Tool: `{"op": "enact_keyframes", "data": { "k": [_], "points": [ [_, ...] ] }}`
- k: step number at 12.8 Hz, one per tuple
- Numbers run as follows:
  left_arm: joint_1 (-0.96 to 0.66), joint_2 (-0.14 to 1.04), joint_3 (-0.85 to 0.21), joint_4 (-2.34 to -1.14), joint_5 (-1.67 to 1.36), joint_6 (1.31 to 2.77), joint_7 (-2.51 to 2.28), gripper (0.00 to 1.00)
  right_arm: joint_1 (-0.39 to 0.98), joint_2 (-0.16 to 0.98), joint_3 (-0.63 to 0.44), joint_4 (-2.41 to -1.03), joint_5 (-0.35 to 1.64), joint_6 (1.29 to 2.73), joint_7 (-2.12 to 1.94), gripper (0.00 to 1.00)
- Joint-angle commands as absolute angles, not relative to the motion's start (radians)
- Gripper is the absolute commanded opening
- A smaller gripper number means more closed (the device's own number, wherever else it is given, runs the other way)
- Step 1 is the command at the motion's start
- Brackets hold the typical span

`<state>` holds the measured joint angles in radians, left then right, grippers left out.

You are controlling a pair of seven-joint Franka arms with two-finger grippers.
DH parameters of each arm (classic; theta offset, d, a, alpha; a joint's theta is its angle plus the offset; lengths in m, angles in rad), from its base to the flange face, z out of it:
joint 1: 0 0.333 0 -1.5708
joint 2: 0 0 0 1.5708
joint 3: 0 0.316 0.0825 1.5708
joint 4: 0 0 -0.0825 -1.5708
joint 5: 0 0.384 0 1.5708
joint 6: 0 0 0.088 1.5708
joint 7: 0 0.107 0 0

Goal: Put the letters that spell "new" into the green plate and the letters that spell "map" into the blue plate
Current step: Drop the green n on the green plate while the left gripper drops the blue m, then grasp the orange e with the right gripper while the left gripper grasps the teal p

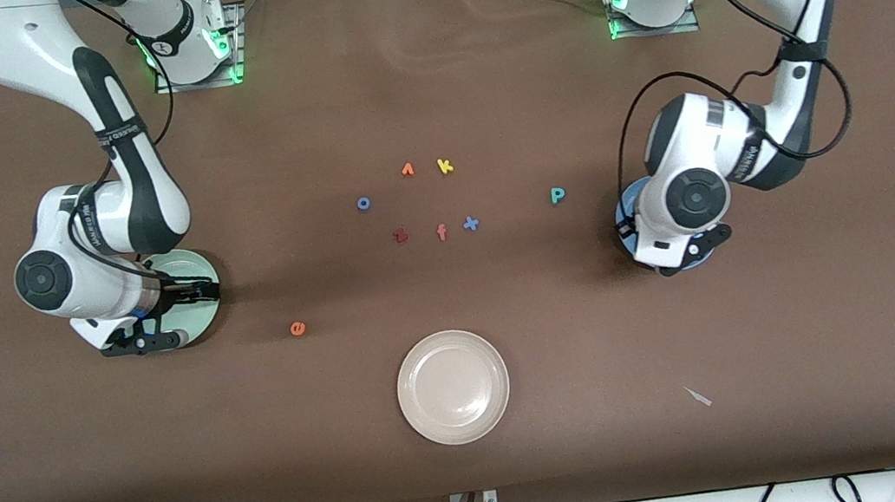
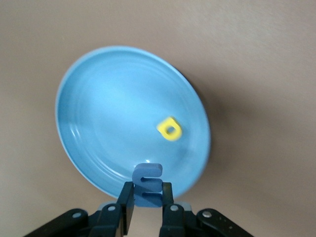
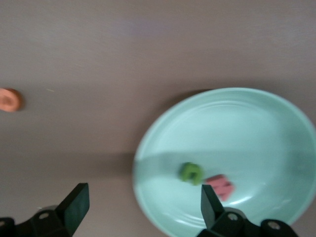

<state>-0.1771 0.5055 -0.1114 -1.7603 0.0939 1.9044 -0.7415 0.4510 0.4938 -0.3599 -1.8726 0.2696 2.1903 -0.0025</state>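
Note:
In the left wrist view my left gripper (image 2: 147,191) is shut on the blue "m" (image 2: 147,178), held over the rim of the blue plate (image 2: 98,113). A yellow "a" (image 2: 169,128) lies in that plate. My right gripper (image 3: 143,203) stands open over the edge of the green plate (image 3: 256,123), nothing between its fingers. An olive-green "n" (image 3: 191,173) and a pinkish-red "w" (image 3: 219,186) lie in that plate. The orange "e" (image 1: 297,328) rests on the table beside the green plate (image 1: 197,263), toward the middle. The teal "p" (image 1: 558,195) lies on the table near the blue plate (image 1: 626,207).
A beige plate (image 1: 453,387) sits near the front camera at mid-table. Loose letters lie in the table's middle: blue "o" (image 1: 363,203), an orange letter (image 1: 407,170), yellow "k" (image 1: 445,166), dark red "z" (image 1: 400,237), salmon "f" (image 1: 441,232), blue "x" (image 1: 471,223).

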Motion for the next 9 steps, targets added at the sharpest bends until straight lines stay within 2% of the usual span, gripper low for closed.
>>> {"op": "enact_keyframes", "data": {
  "k": [1,2,3,4,5,6,9],
  "points": [
    [-0.124,0.511,-0.123,-1.778,0.123,1.894,-0.571,0.15,0.501,0.564,-0.364,-1.780,0.379,2.184,0.104,1.00],
    [-0.109,0.514,-0.123,-1.778,0.123,1.896,-0.537,0.16,0.514,0.584,-0.364,-1.754,0.393,2.189,0.153,1.00],
    [-0.098,0.515,-0.123,-1.778,0.123,1.894,-0.511,0.32,0.525,0.604,-0.364,-1.729,0.396,2.191,0.204,1.00],
    [-0.095,0.517,-0.123,-1.779,0.121,1.894,-0.503,0.65,0.538,0.626,-0.364,-1.701,0.396,2.198,0.259,1.00],
    [-0.091,0.522,-0.123,-1.778,0.117,1.894,-0.503,0.88,0.555,0.652,-0.364,-1.675,0.394,2.207,0.303,1.00],
    [-0.095,0.522,-0.124,-1.778,0.115,1.894,-0.506,1.00,0.564,0.681,-0.364,-1.651,0.396,2.221,0.325,1.00],
    [-0.107,0.517,-0.165,-1.769,0.095,1.830,-0.544,1.00,0.574,0.727,-0.362,-1.617,0.394,2.243,0.366,1.00]
  ]
}}
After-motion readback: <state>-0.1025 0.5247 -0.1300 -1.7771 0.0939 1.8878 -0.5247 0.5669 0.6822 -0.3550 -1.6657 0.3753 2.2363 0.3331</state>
